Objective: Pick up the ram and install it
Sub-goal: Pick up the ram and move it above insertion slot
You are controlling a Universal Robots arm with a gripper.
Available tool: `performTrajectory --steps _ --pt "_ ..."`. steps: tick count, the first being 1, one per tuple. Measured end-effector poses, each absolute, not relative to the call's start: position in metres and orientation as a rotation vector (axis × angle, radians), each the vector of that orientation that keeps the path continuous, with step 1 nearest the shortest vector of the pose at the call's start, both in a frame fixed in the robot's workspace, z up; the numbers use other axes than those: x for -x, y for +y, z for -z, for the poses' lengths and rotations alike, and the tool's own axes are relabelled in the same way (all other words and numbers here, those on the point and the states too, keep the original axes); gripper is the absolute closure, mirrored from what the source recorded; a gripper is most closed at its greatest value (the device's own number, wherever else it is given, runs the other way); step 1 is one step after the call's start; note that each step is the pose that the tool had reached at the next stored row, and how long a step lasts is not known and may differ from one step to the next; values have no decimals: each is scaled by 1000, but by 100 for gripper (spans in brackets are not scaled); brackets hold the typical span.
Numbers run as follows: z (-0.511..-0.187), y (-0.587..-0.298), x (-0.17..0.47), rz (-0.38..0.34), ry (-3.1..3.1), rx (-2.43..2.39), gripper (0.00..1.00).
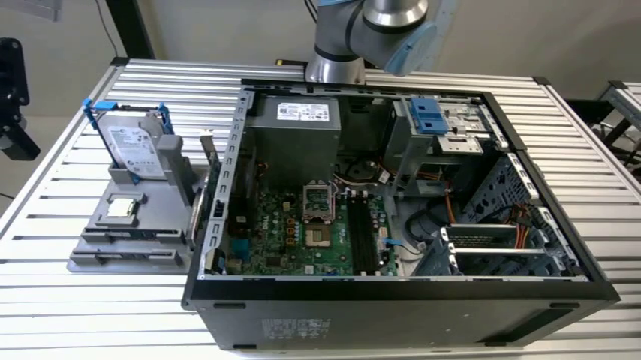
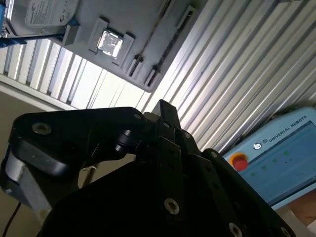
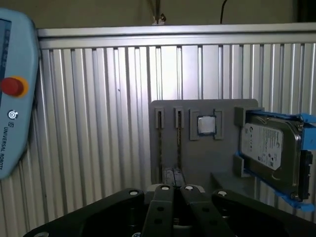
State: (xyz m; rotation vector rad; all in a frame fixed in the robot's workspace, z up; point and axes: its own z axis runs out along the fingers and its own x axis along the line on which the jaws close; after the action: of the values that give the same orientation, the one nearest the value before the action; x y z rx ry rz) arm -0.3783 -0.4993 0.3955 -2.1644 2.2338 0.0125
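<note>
Nearest the lens in both wrist views is the black, jointed linkage of the gripper (image 3: 173,174), its jaws brought together with nothing between them. Beyond the fingertips and well apart from them, a flat grey plastic holder (image 3: 207,160) lies on the ribbed aluminium table (image 3: 98,123). In the first wrist view the ram (image 3: 178,145), a long, narrow dark stick seen edge-on, stands in one of the holder's two narrow slots, the one nearer a small square silver chip (image 3: 206,125). A second thin dark strip (image 3: 160,145) stands in the slot beside it. On the chip's other side a silver hard drive (image 3: 271,148) in a blue frame stands upright. The arm (image 1: 376,30), silver with pale blue joint caps, stands at the upper edge of the exterior view, behind the far wall of an open black computer case (image 1: 401,294). That view places the holder just beside the case, on the exterior view's left. It also looks down into the case at the green motherboard (image 1: 290,240) and its long black memory slots (image 1: 362,232). The wrist views take in a pale blue teach pendant (image 3: 17,98) with a red button (image 3: 12,85).
</note>
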Motion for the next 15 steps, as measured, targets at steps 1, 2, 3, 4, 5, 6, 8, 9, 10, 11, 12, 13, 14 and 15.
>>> performTrajectory --steps 1,2,3,4,5,6,8,9,10,11,12,13,14,15 --pt "-395 -499 378 -13 2226 2173 100" --pt "-395 -499 378 -16 2221 2175 100" --pt "-395 -499 378 -22 2217 2173 100" --pt "-394 -499 378 -30 2214 2171 100" --pt "-394 -499 378 -38 2210 2167 100" --pt "-394 -499 378 -46 2207 2164 100" --pt "-393 -499 378 -62 2199 2159 100" --pt "-392 -499 378 -63 2192 2165 100" --pt "-392 -499 378 -64 2183 2175 100" --pt "-391 -499 378 -65 2170 2188 100" --pt "-391 -499 378 -65 2149 2209 100" --pt "-390 -499 378 -66 2130 2228 100" --pt "-389 -499 378 -67 2109 2248 100" --pt "-389 -499 378 -68 2089 2267 100"
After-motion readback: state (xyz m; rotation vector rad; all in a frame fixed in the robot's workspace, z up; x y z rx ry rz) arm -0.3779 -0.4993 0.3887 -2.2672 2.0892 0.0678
